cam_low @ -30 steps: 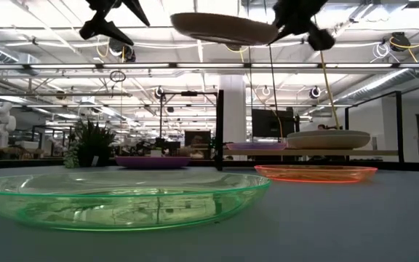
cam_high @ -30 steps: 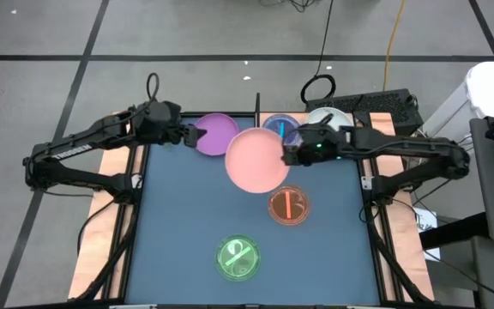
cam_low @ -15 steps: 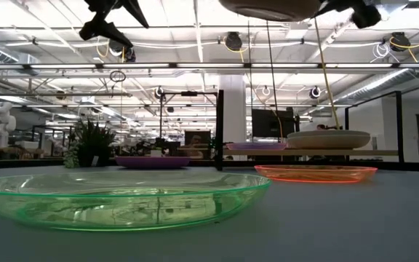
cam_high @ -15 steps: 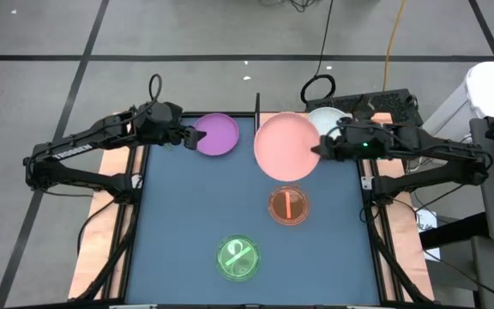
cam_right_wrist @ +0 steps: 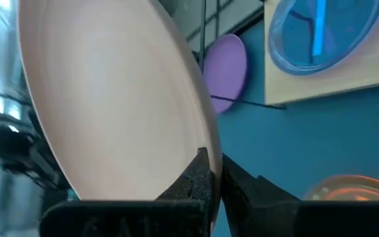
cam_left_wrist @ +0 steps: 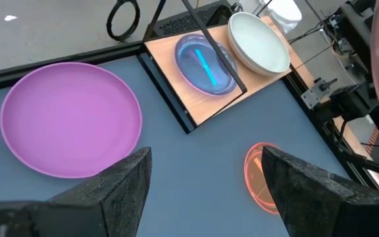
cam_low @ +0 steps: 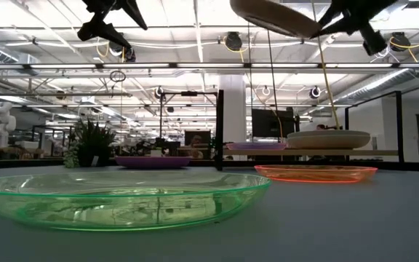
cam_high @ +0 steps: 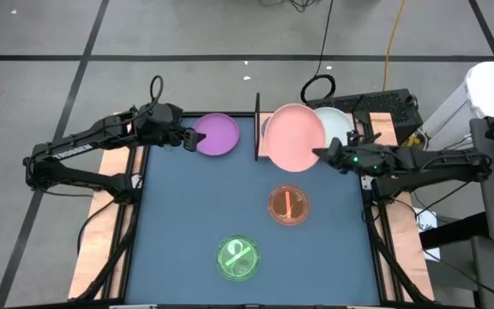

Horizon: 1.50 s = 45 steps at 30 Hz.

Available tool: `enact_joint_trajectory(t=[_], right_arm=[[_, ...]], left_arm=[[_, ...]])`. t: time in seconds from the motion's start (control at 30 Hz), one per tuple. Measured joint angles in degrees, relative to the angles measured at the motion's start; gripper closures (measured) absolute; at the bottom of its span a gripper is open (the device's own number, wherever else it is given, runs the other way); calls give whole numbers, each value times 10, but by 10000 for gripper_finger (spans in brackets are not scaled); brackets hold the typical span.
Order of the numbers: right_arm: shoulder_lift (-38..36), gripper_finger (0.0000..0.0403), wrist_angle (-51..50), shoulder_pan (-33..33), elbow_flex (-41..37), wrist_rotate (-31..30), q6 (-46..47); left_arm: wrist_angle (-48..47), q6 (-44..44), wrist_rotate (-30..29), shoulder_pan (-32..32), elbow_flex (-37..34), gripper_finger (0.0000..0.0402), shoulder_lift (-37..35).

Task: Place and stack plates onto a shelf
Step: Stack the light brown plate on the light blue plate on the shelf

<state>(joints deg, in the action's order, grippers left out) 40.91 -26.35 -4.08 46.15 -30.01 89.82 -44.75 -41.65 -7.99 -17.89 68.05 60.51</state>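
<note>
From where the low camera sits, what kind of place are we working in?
Probably a robotics lab or workshop hall. Beyond the blue table there are ceiling rails with hanging cables, a white humanoid robot and other equipment frames.

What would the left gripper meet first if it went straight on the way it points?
Probably the blue table top: the left gripper, fingers open, points to the right of the purple plate. Depth is unclear; aimed higher, it might pass over toward the shelf.

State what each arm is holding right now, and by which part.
The right gripper holds the pink plate by its rim, jaws shut on the edge, lifted above the shelf. The left gripper holds nothing; it hangs open beside the purple plate.
</note>
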Motion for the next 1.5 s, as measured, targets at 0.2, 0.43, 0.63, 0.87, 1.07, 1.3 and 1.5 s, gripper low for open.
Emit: enact_joint_trajectory(t=[0.2, 0.43, 0.63, 0.87, 1.07, 1.3, 1.5], right_arm=[[-3, 401, 153, -24, -82, -100, 19], [-5, 402, 224, -30, -96, -186, 12], [-6, 402, 213, -30, -73, -233, 10], [-12, 402, 188, -30, -31, -281, -33], [-12, 402, 33, -28, 50, -298, -45], [-4, 402, -75, -21, 78, -332, 24], [-4, 403, -82, -9, 15, -348, 134]], left_arm=[[-2, 0, 0, 0, 0, 112, 0], [-2, -1, 0, -1, 0, 112, 0], [-2, -2, 0, -2, 0, 112, 0], [-2, -2, 0, -6, -1, 112, 4], [-1, -2, 6, -25, -1, 112, 4], [0, 11, 22, -48, -1, 112, 4], [0, 26, 22, -65, -1, 112, 4]])
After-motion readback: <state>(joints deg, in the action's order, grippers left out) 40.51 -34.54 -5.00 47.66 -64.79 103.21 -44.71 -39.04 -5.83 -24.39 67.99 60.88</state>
